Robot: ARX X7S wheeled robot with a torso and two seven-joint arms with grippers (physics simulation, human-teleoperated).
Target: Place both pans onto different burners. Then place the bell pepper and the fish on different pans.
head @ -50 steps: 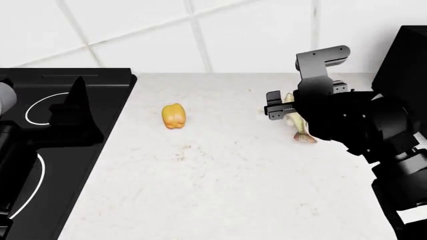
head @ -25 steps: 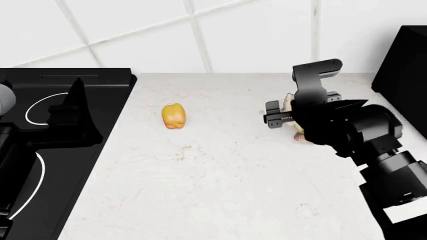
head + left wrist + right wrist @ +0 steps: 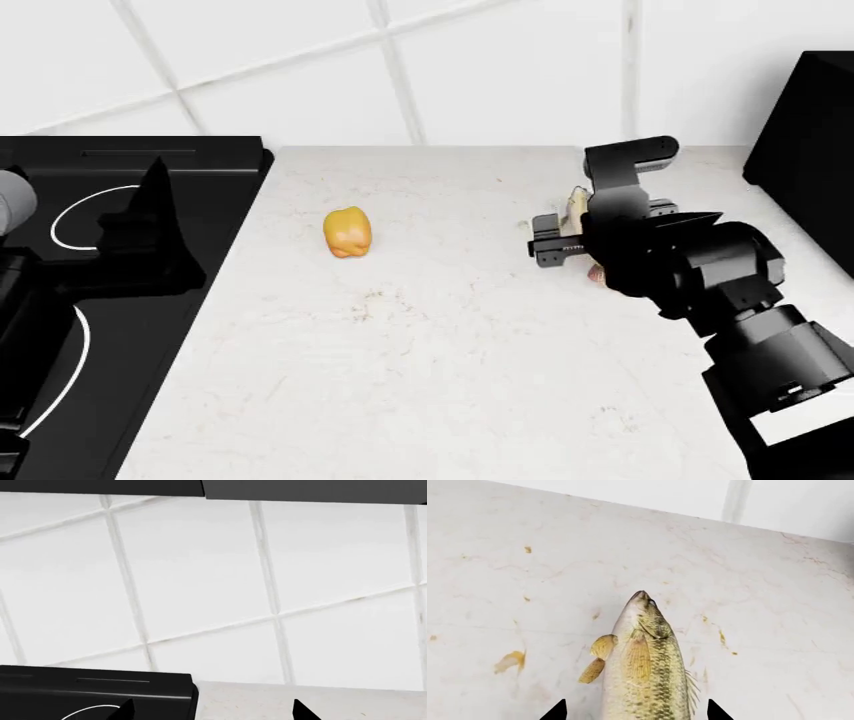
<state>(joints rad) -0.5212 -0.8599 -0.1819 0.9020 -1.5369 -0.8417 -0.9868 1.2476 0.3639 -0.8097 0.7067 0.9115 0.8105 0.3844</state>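
The right gripper [image 3: 571, 243] has dropped lower over the fish [image 3: 647, 672], its fingers apart on both sides, ready to grab it

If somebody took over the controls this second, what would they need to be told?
Right gripper: open, fingertips either side of the fish, which lies flat on the counter; not gripped yet.
Left gripper: open, holding nothing, raised near the cooktop.
Bell pepper: on the counter, untouched.
Pans: not in view, so burner placement can't be confirmed.
Left: grasp fish, carry to a pan; pepper to the other.
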